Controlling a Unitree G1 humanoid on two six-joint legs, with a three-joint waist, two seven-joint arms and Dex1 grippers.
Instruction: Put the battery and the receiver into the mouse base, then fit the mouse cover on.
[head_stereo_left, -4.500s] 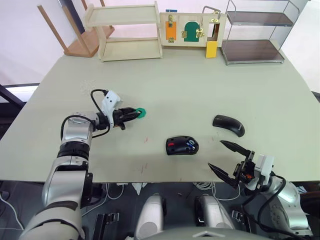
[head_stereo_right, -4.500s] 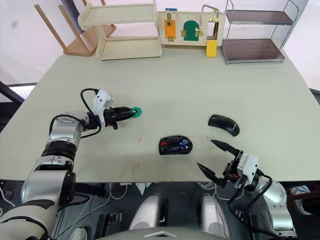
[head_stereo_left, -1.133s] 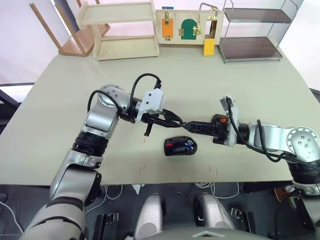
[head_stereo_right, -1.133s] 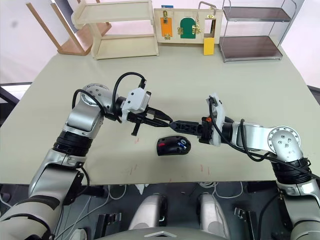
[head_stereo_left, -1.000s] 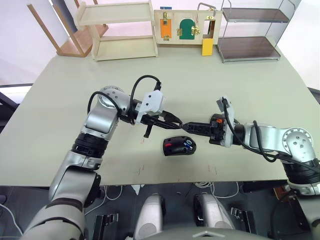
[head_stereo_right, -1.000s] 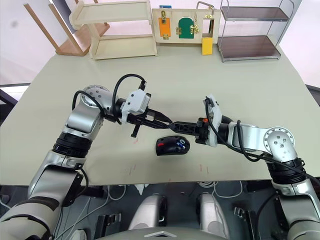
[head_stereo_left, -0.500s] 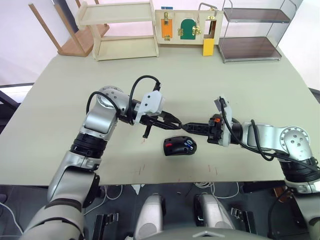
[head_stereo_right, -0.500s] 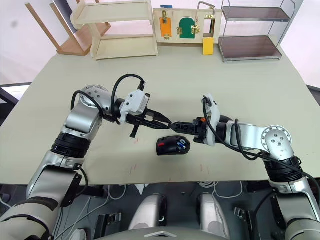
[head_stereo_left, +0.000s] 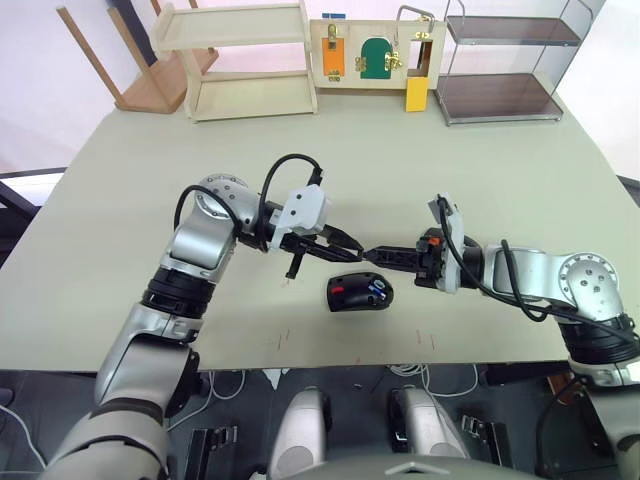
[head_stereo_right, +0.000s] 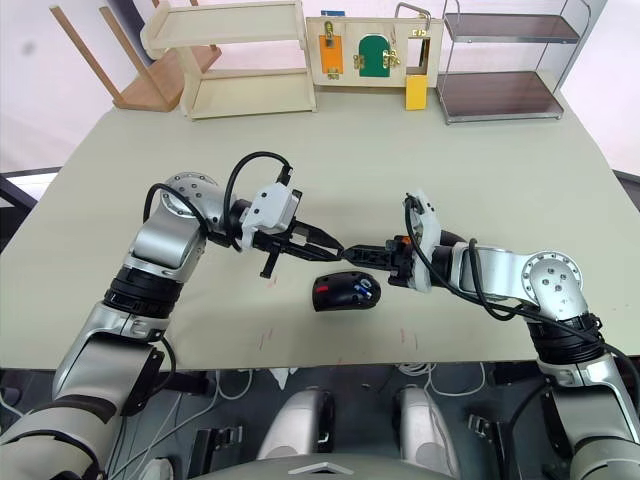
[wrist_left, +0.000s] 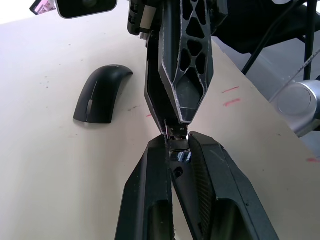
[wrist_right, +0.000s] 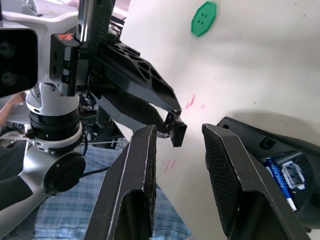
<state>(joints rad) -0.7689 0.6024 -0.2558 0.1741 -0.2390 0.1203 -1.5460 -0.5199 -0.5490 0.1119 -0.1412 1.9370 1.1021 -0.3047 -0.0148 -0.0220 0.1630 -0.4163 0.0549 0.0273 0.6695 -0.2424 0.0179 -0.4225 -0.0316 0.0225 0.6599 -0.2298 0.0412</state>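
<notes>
Handover over the table (head_stereo_left: 120, 200), read from the frame's left to its right. My left gripper (head_stereo_left: 352, 248) reaches in from centre-left, its 2 black fingers pinched on the receiver (wrist_left: 177, 144), a small dark plug held at the very tips and clear of the tabletop. Just below and right of the tips, at lower centre of the head view, the mouse base (head_stereo_left: 350, 294) lies hollow side up, a red part showing inside. The blue battery (head_stereo_left: 378, 291) lies in that hollow, so I judge 1 of the 3 steps done.

From the right, my right gripper (head_stereo_left: 378, 257) meets the left tip to tip just above the base. Its wrist view shows its 2 fingers spread, 1 to each side of the receiver and not yet touching it. I cannot tell from the head views how close they stand.

The mouse cover (wrist_left: 102, 92) lies arched side up on the table, on the right gripper's side of the handover and apart from the base. A green octagonal piece (wrist_right: 203, 18) lies well away on the left arm's side.

As I read it, 2 steps remain: seating the receiver in the base, then fitting the cover.
</notes>
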